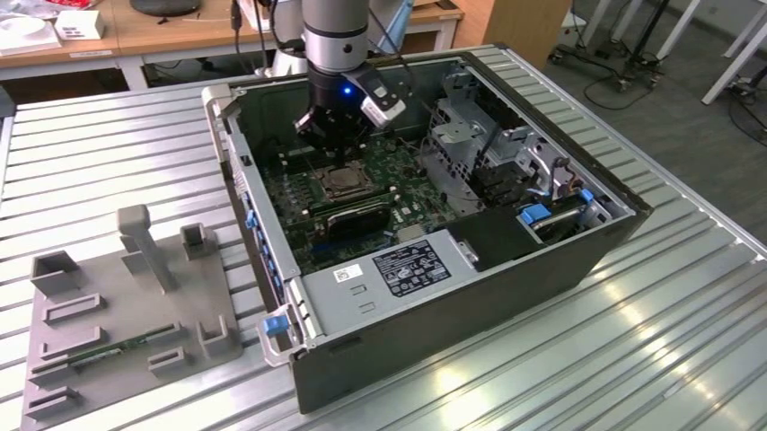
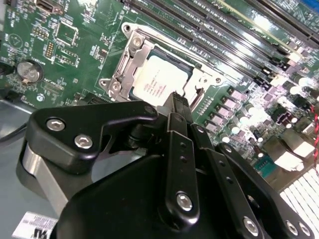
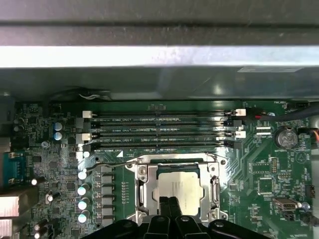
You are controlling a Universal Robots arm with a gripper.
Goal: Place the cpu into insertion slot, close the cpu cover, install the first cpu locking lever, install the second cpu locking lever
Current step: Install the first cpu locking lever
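My pincer (image 3: 170, 200) is pressed together, empty, with tips over the cpu (image 3: 183, 185). It lies flat, face up, square in the closed cpu cover (image 3: 215, 186).

A ribbed metal table (image 1: 671, 341) spans most of the exterior view, with pale glare on its slats at the lower right; wooden desks (image 1: 180, 31) line the upper left; grey floor (image 1: 671, 108) shows at the upper right, where wheeled stands (image 1: 599, 65) and white legs (image 1: 738, 54) rest.

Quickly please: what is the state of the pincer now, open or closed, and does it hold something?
Pincer: closed, holding nothing, tips over the cpu.
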